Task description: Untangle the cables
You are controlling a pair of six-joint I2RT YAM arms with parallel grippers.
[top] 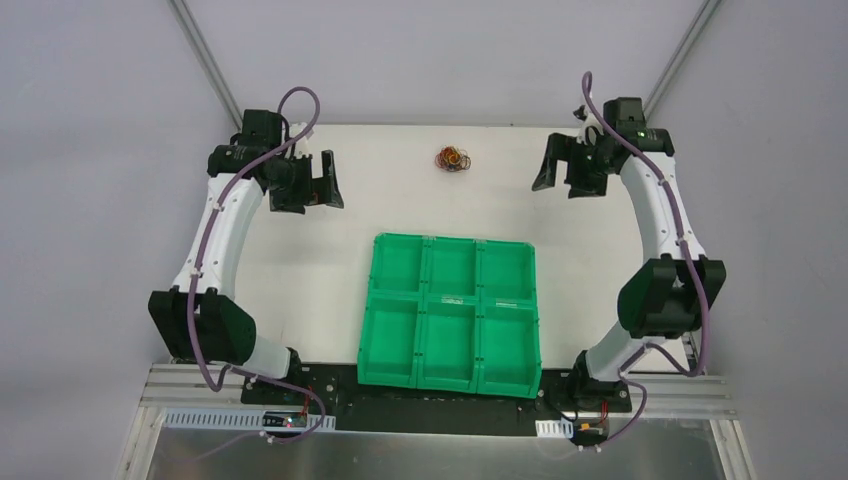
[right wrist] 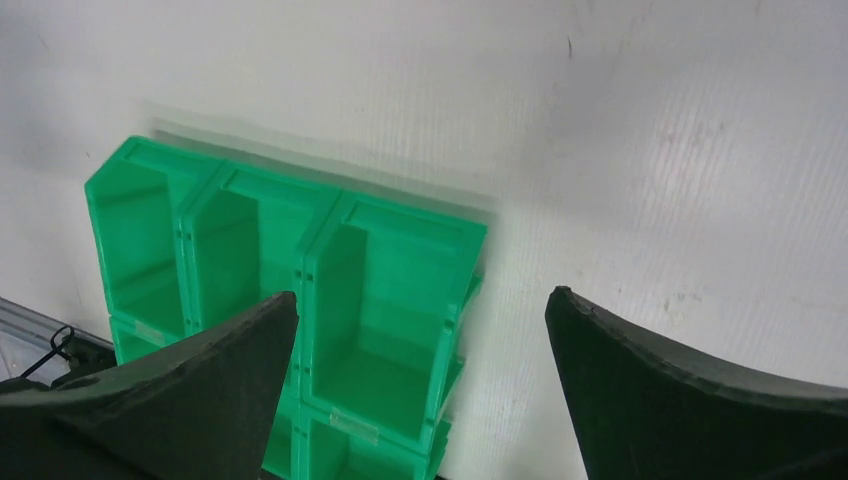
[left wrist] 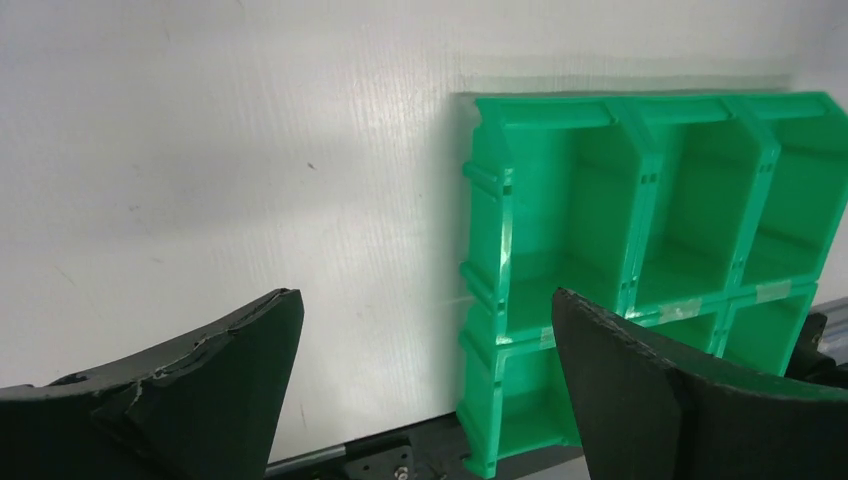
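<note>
Top external: cables (top: 453, 159) balled in small tangle at far centre of table (top: 380, 190), between both arms, well apart from each. Left gripper (top: 327, 186) far left, jaws wide, holding nothing. Right gripper (top: 556, 178) far right, likewise wide. Green tray (top: 372, 300) near centre.

cables (top: 452, 158): far-centre on table (top: 310, 270) | bins (top: 452, 310): near-centre, before cables | left claw (top: 326, 182), right claw (top: 553, 174): flanking cables

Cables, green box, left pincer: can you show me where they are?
cables (top: 453, 158), top view, middle of the tangled ball.
green box (top: 450, 296), top view, its middle dividing wall.
left pincer (left wrist: 425, 300), left wrist view, midway between its fingertips.
</note>
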